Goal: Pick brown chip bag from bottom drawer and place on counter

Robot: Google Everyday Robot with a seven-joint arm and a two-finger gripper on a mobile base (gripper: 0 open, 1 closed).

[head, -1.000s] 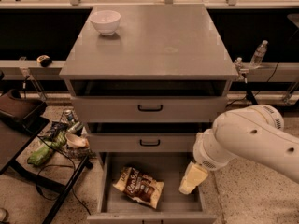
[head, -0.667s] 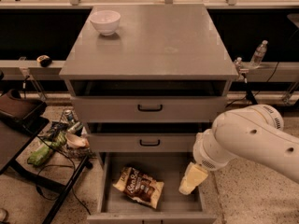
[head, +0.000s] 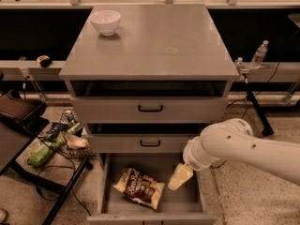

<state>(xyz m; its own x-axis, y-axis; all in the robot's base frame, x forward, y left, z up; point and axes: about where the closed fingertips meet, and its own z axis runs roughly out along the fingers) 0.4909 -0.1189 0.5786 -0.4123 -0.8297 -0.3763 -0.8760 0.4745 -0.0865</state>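
The pincer (head: pixel 180 176), a pale cream-yellow wedge at the end of the rounded white robot arm (head: pixel 243 146), hangs inside the open, deep grey metal bottom drawer (head: pixel 182 203), toward its right side. The bulky wrist joint covers the pincer's upper part, and whether it is open or closed cannot be told. The arm runs off the right edge of the view, so its base is not visible. The drawer's front panel is cut off by the lower edge. The crinkly brown chip bag with white script lettering and cream edges (head: pixel 139 187) lies flat and tilted on the drawer floor, left of centre. It sits to the left of the pincer and slightly nearer the front, near it but apart from it. The script on the bag is too blurred to read. Above the drawers, the flat grey desk top of the cabinet (head: pixel 159 46) carries a white round bowl (head: pixel 105 21) at its far left corner.
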